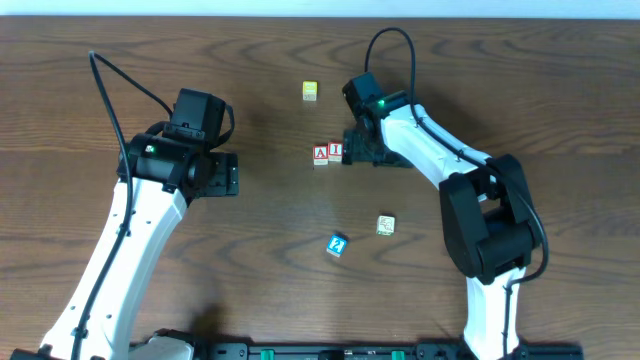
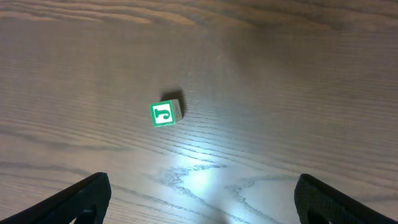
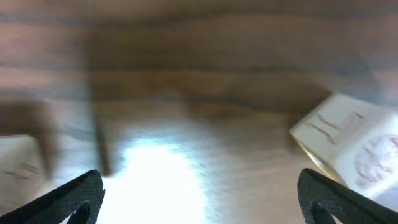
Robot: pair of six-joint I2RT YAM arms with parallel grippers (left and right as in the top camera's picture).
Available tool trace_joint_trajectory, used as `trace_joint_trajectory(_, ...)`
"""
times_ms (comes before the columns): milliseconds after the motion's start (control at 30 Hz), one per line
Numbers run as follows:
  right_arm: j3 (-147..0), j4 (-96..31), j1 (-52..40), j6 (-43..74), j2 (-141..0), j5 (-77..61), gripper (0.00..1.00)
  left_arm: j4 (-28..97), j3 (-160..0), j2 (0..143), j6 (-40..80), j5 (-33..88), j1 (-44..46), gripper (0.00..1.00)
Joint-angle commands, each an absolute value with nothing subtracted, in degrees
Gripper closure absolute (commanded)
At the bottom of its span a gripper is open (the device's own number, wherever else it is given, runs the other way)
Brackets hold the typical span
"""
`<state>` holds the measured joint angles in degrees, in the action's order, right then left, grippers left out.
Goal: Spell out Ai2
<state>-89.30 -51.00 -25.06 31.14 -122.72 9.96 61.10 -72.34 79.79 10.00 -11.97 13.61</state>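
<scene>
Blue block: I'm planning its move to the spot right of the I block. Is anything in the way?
Yes: the right gripper sits on that spot, close beside the I block. The table between there and the blue block holds nothing else.

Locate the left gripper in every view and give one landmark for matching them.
Overhead: the left gripper sits left of centre, at the end of the white left arm.
Left wrist: its dark fingertips fill the bottom corners, spread wide, with a green-edged block ahead.
Right wrist: not in it. The fingers there belong to the right gripper.
Shared landmark: the dark wood-grain table.
</scene>
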Motion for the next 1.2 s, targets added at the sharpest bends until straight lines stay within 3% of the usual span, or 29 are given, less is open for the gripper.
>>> trace_joint_trajectory(0, -89.84, -53.25, -26.13, 32.36, -119.66, 12.64, 0.01, 61.25, -72.58, 80.05, 8.99, -12.1, 13.43, 0.05)
trace_joint_trajectory(367, -80.25, -59.46, -30.96, 41.17, -105.49, 13.8, 0.01, 61.25, -72.58, 80.05, 8.99, -12.1, 13.43, 0.04)
trace_joint_trajectory(567, -70.67, -59.09, -34.7, 49.52, -97.12, 4.6, 0.01, 61.25, -72.58, 80.05, 8.99, -12.1, 13.43, 0.05)
trace_joint_trajectory(900, -53.54, -46.5, -42.41, 75.07, -87.31, -7.88, 0.08, 61.25, -72.58, 80.05, 8.99, -12.1, 13.43, 0.05)
trace_joint_trajectory(1167, -50.15, -38.26, -45.21, 82.7, -87.88, -10.37, 0.15, 61.25, -72.58, 80.05, 8.99, -12.1, 13.43, 0.05)
